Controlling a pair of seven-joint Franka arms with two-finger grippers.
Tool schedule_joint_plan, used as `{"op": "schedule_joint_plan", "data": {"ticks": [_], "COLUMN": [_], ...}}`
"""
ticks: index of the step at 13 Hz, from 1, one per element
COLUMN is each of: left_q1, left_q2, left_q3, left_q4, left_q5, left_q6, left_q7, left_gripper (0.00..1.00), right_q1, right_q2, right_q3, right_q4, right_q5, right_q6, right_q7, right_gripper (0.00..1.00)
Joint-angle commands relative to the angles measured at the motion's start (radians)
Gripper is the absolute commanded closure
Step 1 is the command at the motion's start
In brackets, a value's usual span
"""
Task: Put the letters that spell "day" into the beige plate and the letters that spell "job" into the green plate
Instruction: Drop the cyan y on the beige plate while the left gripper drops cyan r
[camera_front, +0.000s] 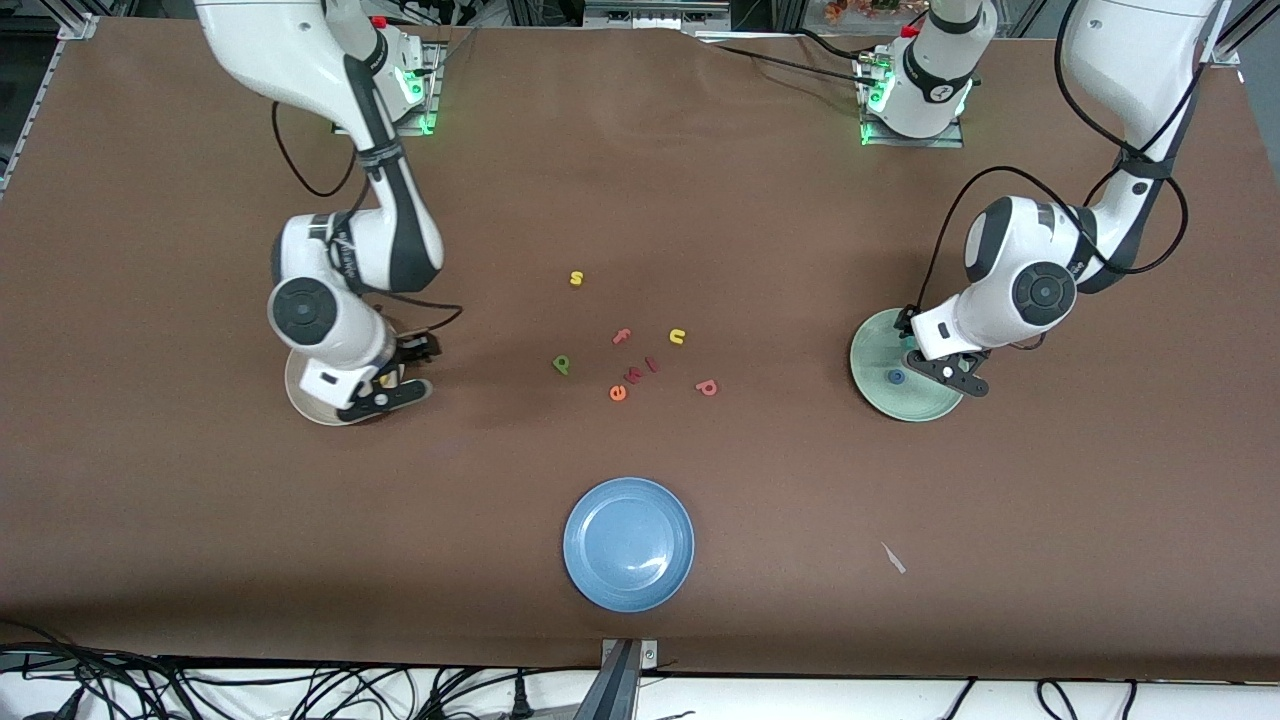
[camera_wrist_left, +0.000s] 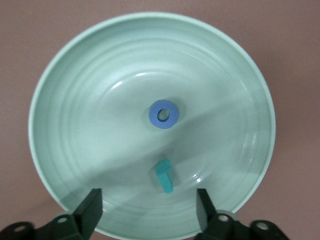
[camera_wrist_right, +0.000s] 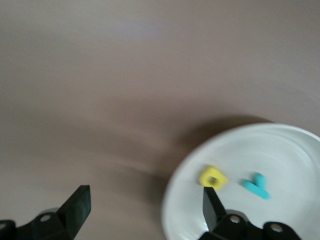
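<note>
The green plate (camera_front: 918, 408) lies toward the left arm's end of the table and holds the dark blue o (camera_wrist_left: 163, 114) and the light blue j (camera_wrist_left: 164, 176). My left gripper (camera_wrist_left: 148, 207) hangs open over this plate, empty. The beige plate (camera_wrist_right: 280, 145) lies toward the right arm's end, with the yellow round-bodied letter (camera_wrist_right: 213, 177) and the teal y (camera_wrist_right: 257, 186) in it. My right gripper (camera_wrist_right: 145, 205) is open and empty above that plate's edge. The dark green d (camera_front: 561, 365) and the salmon-red b (camera_front: 707, 387) lie on the table's middle.
Loose letters lie around the middle: a yellow s (camera_front: 576, 278), a salmon f (camera_front: 621, 337), a yellow u (camera_front: 677, 336), an orange e (camera_front: 618, 393) and small red ones (camera_front: 642, 370). A blue plate (camera_front: 628, 542) sits nearer the front camera. A white scrap (camera_front: 893, 558) lies beside it.
</note>
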Motion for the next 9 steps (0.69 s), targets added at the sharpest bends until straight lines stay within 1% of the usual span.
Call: {"op": "schedule_joint_plan", "data": {"ticks": [1, 2, 3, 5, 6, 7, 9], "left_q1": [0.007, 0.006, -0.002, -0.043, -0.046, -0.072, -0.114], "left_q2": [-0.046, -0.050, -0.048, -0.031, -0.027, -0.027, -0.027], "left_q3": [-0.014, -0.016, -0.016, -0.014, -0.016, -0.017, -0.019], "left_q4": [0.030, 0.063, 0.116, 0.269, 0.314, 0.340, 0.374], "left_q5": [0.032, 0.032, 0.033, 0.030, 0.018, 0.016, -0.013], "left_q6": [-0.036, -0.068, -0.152, -0.351, -0.407, -0.417, -0.420], "left_q7": [0.013, 0.015, 0.013, 0.004, 0.001, -0.002, -0.099], "left_gripper": [0.00, 0.00, 0.00, 0.00, 0.00, 0.00, 0.00], "right_q1": [0.017, 0.022, 0.031, 0.065, 0.095, 0.129, 0.148], "right_q2": [0.001, 0.019, 0.036, 0.061, 0.087, 0.111, 0.160], "right_q3": [0.030, 0.050, 0.073, 0.079, 0.079, 0.079, 0.085], "right_q4": [0.059, 0.079, 0.090, 0.093, 0.095, 0.098, 0.136], "right_q5": [0.005, 0.002, 0.002, -0.004, -0.005, 0.008, 0.016], "right_q6": [-0.020, -0.008, 0.021, 0.096, 0.157, 0.210, 0.227], "right_q7": [-0.003, -0.003, -0.005, -0.008, -0.004, 0.010, 0.035], "right_gripper": [0.00, 0.00, 0.00, 0.00, 0.00, 0.00, 0.00]}}
